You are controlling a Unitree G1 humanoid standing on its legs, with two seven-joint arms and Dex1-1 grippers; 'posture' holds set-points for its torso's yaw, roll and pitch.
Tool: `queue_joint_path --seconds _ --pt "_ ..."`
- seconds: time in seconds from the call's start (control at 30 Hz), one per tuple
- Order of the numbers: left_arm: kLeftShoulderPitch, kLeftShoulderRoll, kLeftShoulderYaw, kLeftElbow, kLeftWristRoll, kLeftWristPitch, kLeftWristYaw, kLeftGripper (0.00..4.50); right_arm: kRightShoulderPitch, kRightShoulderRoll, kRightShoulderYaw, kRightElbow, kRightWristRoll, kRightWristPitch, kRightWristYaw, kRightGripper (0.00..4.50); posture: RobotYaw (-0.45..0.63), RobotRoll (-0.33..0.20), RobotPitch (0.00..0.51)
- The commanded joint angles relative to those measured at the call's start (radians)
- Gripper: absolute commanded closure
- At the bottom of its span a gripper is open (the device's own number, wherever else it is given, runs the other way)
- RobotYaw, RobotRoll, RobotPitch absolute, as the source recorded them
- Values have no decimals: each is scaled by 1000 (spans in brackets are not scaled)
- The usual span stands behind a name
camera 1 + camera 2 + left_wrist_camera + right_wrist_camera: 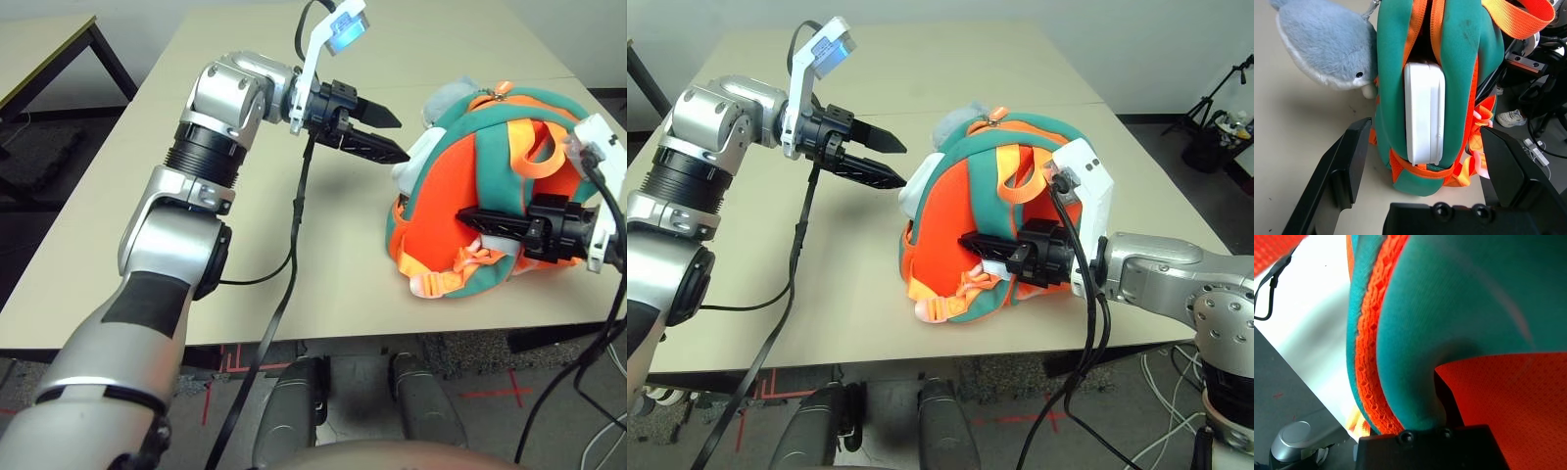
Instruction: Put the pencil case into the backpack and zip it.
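Backpack (pixel 446 196): on the table (pixel 343 255), toward its near edge; landmark for all entries below.
Pencil case (pixel 1424 112): in the backpack's mouth, on the robot's left side of it, partly protruding.
Plush toy (pixel 1327 41): on the table, beside the backpack at its far left, next to the grab-loop end.
Buckle strap (pixel 431 283): at the backpack's near left corner.
Left gripper (pixel 405 142): left of the backpack, near the pencil case, apart from it.
Right gripper (pixel 460 213): against the backpack's upturned side, reaching in from the right.
Side table (pixel 39 44): well left of the backpack.
Tripod (pixel 1212 98): beyond the backpack to the right, on the floor.
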Motion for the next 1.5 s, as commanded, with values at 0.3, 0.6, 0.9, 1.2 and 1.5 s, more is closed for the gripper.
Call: queue_joint_path --seconds 0.3,0.6,0.9,1.2,1.5 --pt "-8 2 3 2 -2 -3 -33 2492 -3 8 18 -8 -2 21 7 4419 -30 0 132" --pt "10 -22 -7 -3 10 -14 -26 2515 -6 10 17 -8 -1 24 5 4419 -31 0 134" --pt "21 -65 -23 67 66 -99 14 2515 -4 16 15 -14 4 28 -2 4419 -41 0 136" --pt "20 -83 -13 73 77 -94 25 2515 1 23 11 -19 5 33 -6 4419 -43 0 136" --pt "64 -85 -19 22 104 -123 91 2515 -3 30 19 -21 -2 31 -1 4419 -41 0 129"
